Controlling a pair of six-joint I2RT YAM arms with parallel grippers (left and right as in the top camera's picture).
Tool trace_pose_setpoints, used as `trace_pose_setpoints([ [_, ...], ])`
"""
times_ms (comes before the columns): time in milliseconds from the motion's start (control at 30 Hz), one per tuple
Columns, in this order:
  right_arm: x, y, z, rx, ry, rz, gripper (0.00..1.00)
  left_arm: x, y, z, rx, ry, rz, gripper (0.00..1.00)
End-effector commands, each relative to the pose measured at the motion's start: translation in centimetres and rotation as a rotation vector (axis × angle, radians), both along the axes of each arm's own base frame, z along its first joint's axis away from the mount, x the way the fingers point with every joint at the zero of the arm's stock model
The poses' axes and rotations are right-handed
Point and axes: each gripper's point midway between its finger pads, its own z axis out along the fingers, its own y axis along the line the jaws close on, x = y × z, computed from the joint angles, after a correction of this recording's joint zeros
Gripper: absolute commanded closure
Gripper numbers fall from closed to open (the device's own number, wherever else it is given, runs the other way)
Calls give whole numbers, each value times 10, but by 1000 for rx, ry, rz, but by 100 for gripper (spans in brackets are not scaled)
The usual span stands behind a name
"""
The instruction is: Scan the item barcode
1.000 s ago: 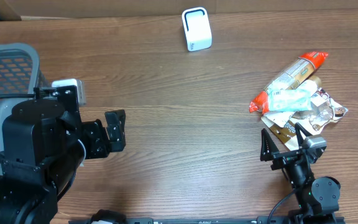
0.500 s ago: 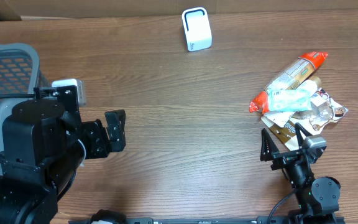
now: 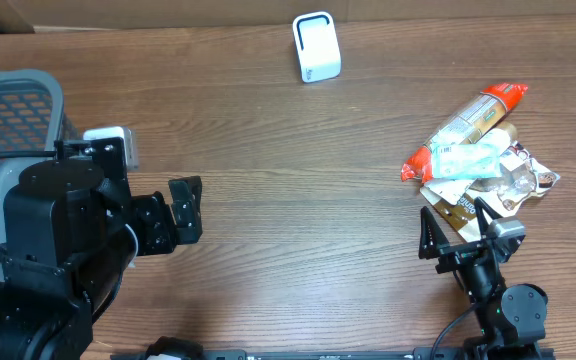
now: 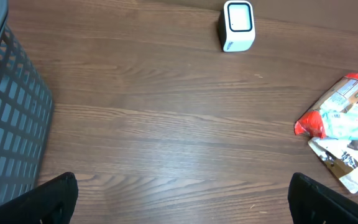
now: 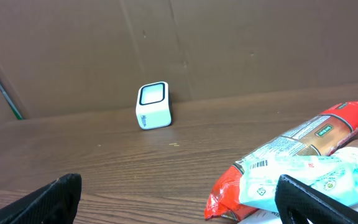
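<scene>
A pile of snack packets lies at the table's right: a long red and tan packet (image 3: 476,122), a light-blue packet (image 3: 465,160) across it and a brown and white packet (image 3: 521,181) beneath. A small barcode shows on the light-blue packet (image 5: 291,174) in the right wrist view. The white scanner (image 3: 316,46) stands upright at the far middle of the table. My right gripper (image 3: 455,234) is open just in front of the pile, holding nothing. At the left my left gripper (image 3: 186,210) is open over bare wood, far from the packets.
A grey mesh basket (image 3: 8,105) stands at the left edge, beside the left arm. A brown cardboard wall (image 5: 229,43) runs behind the scanner (image 5: 153,105). Bare wooden table (image 4: 166,112) stretches between the scanner (image 4: 238,25) and both grippers.
</scene>
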Motion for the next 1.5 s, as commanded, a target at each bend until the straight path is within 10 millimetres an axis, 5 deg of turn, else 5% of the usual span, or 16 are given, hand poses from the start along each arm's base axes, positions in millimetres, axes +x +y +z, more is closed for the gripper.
trace_pose_setpoints([
  [0,0,1,-1,5,-5,0,0,0,4,2,-1,-4,24,1],
  [233,0,1,-1,5,-5,0,0,4,15,13,42,-82,67,0],
  [433,0,1,-1,5,-5,0,0,31,14,30,77,-391,0,0],
  [567,0,1,-1,5,-5,0,0,41,6,21,121,-627,-100,0],
  [967,0,1,-1,5,-5,0,0,41,10,-106,176,-858,-120,0],
  [1467,0,1,-1,5,-5,0,0,38,25,-190,347,-855,-113,1],
])
